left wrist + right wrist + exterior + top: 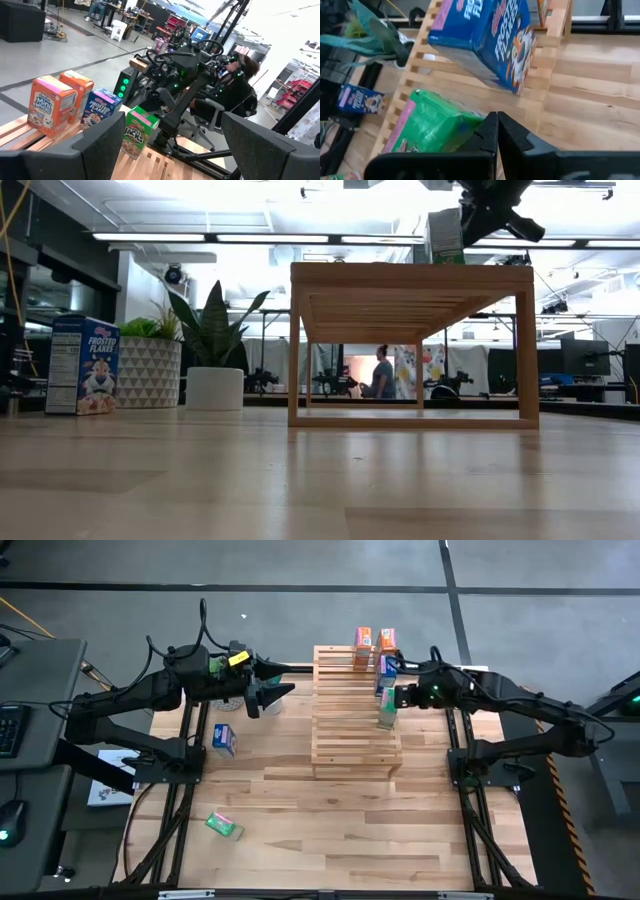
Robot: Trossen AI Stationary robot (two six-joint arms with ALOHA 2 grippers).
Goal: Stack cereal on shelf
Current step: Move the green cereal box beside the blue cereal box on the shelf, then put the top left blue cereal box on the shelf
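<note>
right gripper (pixel 392 698): over the right edge of the shelf (pixel 345 730), fingers pinched together with nothing between them, right next to the green box (pixel 386 711)
left gripper (pixel 272 697): parked off the rack's left side, fingers spread wide, empty
on the shelf: two orange boxes (pixel 363 648) at the far end, blue box (pixel 386 671) next, then the green one
still on the table (pixel 300 810): blue box (pixel 224 740) left of the rack, green box (pixel 225 826) near-left
</note>
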